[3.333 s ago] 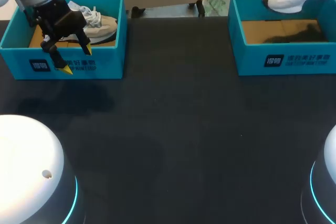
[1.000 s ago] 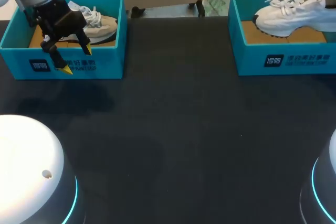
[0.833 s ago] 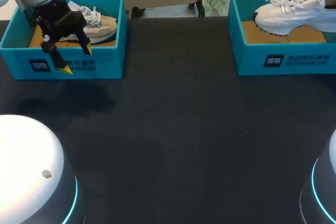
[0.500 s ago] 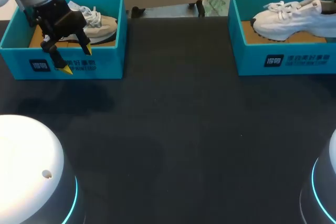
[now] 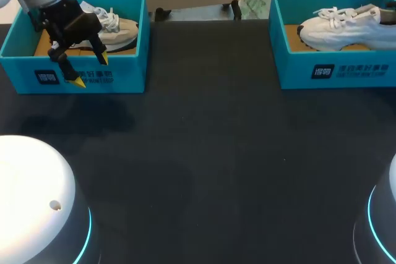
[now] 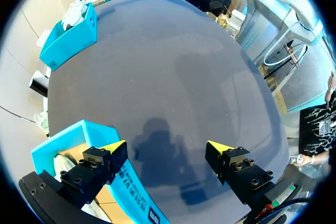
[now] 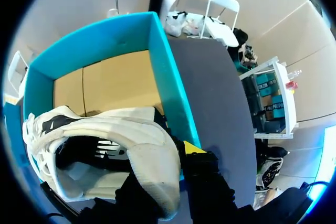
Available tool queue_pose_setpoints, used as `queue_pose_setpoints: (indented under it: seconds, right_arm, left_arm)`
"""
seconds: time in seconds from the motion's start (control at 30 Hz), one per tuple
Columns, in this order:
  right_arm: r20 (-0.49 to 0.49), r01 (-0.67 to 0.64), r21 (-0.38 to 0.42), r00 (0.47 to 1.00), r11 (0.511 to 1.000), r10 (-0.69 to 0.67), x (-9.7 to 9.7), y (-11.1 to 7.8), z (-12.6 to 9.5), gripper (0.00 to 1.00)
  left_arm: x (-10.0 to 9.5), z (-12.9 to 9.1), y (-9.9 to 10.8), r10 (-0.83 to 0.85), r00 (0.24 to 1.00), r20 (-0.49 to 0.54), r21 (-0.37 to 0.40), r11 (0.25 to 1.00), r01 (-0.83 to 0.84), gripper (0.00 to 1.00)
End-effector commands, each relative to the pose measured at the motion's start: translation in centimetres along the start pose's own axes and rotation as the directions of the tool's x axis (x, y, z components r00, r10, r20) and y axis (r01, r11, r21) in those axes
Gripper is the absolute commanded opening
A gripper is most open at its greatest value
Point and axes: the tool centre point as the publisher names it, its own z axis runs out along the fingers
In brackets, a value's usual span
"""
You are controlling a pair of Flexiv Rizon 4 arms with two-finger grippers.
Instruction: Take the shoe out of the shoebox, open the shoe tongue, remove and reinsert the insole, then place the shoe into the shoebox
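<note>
1. White shoe (image 5: pixel 343 29): inside the right shoebox (image 5: pixel 334 69), toe toward its left wall.
2. Our right gripper (image 7: pixel 164 167): at that shoebox's right end, fingers clamped on the shoe's heel.
3. Our left gripper (image 5: pixel 90 70): well left of the right shoebox, fingers spread, holding nothing.

Dark grey matte desk (image 5: pixel 210 153) across the whole head view. At its far left corner, an open-topped teal box (image 5: pixel 133 75) with a cardboard-brown floor. Inside it, a beige sneaker (image 5: pixel 120 29) with white laces, toe toward the desk's middle. Along the far edge, two small black clamps (image 5: pixel 162 12), well apart.
</note>
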Motion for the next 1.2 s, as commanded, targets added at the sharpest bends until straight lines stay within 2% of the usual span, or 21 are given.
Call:
queue_pose_setpoints:
  seconds: [0.03, 0.23, 0.7, 1.2]
  right_arm:
    - [-0.014, 0.031, 0.009, 0.999, 0.999, -0.030, -0.1, 0.6, 0.9, 0.00]
    - [-0.014, 0.033, 0.043, 0.999, 0.999, -0.032, -0.4, 0.6, 2.3, 0.00]
    - [-0.021, 0.072, 0.093, 0.997, 0.993, -0.071, 0.5, 0.6, 4.7, 0.00]
    - [-0.022, 0.095, 0.097, 0.995, 0.991, -0.093, 1.9, -0.1, 5.1, 0.00]
  left_arm:
    - [0.0, 0.0, 0.0, 0.001, 1.000, -0.001, -0.002, 1.000, -0.001, 1.00]
    - [0.0, 0.0, 0.0, 0.001, 1.000, -0.001, -0.002, 1.000, -0.001, 1.00]
    - [0.0, 0.0, 0.0, 0.001, 1.000, -0.001, -0.002, 1.000, -0.001, 1.00]
    - [0.0, 0.0, 0.0, 0.001, 1.000, -0.001, -0.002, 1.000, -0.001, 1.00]
